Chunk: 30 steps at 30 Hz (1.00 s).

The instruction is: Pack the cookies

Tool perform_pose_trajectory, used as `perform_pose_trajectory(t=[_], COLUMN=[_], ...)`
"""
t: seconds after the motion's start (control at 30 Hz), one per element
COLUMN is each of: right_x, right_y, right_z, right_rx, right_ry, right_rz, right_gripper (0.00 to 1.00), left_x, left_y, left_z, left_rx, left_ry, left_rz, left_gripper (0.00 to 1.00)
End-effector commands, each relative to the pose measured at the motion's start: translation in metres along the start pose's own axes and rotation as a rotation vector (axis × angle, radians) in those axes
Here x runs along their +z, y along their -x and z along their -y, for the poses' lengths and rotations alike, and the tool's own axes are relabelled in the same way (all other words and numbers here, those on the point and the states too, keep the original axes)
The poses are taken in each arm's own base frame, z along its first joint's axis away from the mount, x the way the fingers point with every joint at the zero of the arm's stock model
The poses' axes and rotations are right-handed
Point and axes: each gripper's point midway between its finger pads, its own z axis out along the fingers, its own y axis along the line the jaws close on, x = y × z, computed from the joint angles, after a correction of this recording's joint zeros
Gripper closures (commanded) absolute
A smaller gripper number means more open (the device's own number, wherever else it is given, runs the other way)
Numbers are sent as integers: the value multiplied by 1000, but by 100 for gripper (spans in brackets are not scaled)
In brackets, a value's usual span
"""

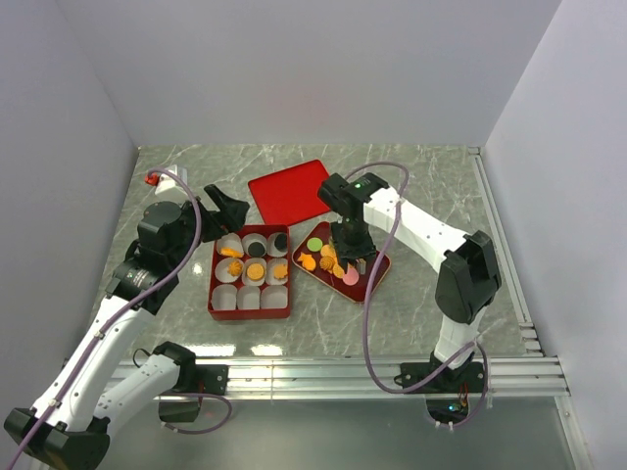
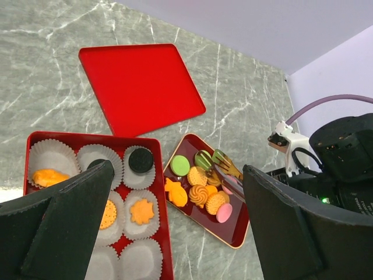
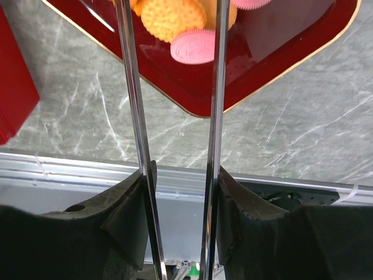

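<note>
Bright, even light is cast from above; white glare is seen on the grey marbled tabletop (image 1: 323, 333) near its front edge. Highlights are carried by the long silver metal tongs (image 3: 133, 105), whose near ends are blurred.

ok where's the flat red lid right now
Top view, centre: the flat red lid lies on the table just behind the cupped box and the cookie tray.
</note>
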Motion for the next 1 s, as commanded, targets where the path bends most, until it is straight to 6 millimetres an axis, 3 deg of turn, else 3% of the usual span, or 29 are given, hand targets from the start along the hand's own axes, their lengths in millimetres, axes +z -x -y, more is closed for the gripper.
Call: perform_pose_trajectory(t=[0.0,0.47,0.7,0.97], right_x=[-4,9,11,-6], right_y=[13,10,20,13], right_z=[4,10,13,15], right_rx=[11,20,46,85], right_ry=[-14,-23,-32,-2], right_rz=[26,-54,-73,-87], right_gripper=[51,50,50,50], left_x=[-4,0,1,0], left_y=[14,16,16,13], left_z=[4,-5,-6,-8], left_rx=[23,51,57,60], left_ry=[-10,30,34,41], left_rz=[57,78,79,76], left_gripper=[1,1,0,1])
